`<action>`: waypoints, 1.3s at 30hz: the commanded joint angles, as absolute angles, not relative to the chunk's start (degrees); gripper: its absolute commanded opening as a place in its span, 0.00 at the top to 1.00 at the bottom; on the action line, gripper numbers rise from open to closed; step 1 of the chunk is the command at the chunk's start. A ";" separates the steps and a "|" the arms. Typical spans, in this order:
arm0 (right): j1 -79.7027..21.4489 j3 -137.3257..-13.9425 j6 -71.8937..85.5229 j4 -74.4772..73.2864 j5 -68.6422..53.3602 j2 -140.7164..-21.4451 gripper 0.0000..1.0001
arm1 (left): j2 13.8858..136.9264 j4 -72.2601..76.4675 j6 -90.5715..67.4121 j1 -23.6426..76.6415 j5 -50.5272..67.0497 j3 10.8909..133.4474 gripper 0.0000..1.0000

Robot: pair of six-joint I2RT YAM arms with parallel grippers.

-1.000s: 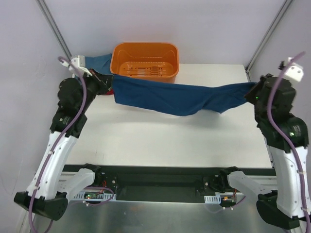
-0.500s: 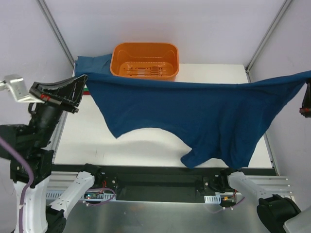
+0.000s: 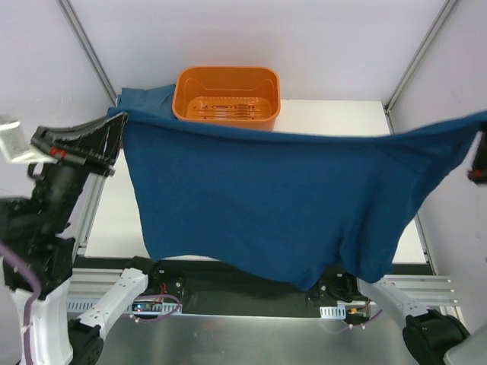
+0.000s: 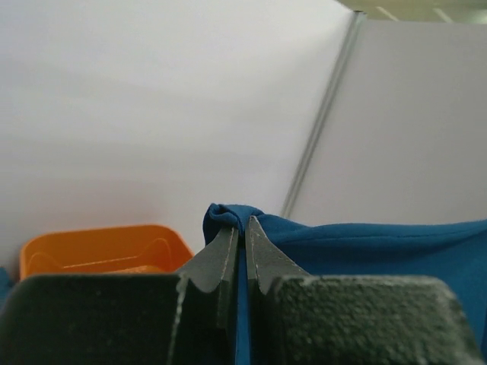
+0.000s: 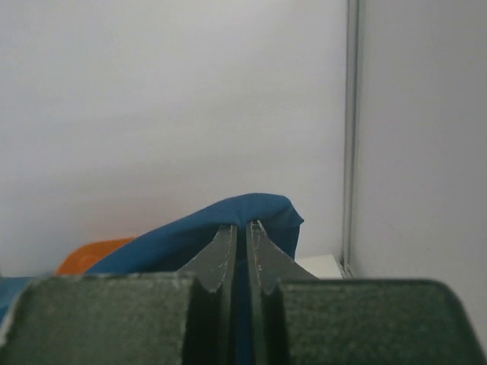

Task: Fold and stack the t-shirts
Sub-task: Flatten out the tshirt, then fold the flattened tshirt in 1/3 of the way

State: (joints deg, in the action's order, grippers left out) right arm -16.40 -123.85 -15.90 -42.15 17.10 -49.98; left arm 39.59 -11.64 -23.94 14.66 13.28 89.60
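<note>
One dark blue t-shirt hangs spread wide in the air between both arms, and its lower edge droops over the table's near edge. My left gripper is raised at the left and shut on the shirt's upper left corner. In the left wrist view the cloth bunches over the closed fingertips of the gripper. My right gripper sits at the frame's right edge, mostly cut off, pinching the upper right corner. The right wrist view shows the gripper shut on a fold of the shirt. No print shows.
An orange plastic basket stands at the back of the white table. Another piece of blue cloth lies just left of the basket. Metal frame posts and white walls close in the sides. The hanging shirt hides most of the tabletop.
Both arms have lifted and spread apart. The shirt went from a sagging strip near the table to a broad hanging sheet, its lower edge dropping toward the near edge.
</note>
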 commanded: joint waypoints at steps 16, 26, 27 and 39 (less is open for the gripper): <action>-6.77 -92.54 -14.77 -27.51 3.96 -100.52 0.99 | 97.36 -7.56 -22.41 11.34 -12.40 74.96 1.00; -6.86 -100.81 -11.87 -29.09 0.53 -113.83 0.99 | 108.19 -6.50 -24.17 10.02 -8.79 81.39 1.00; -6.86 -100.72 -11.43 -29.61 0.53 -113.21 0.99 | 108.02 -6.50 -24.08 9.93 -8.70 81.39 1.00; -10.81 -82.47 -1.76 -44.03 4.22 -94.05 0.99 | 97.57 -6.42 -24.70 8.27 -7.21 71.37 1.00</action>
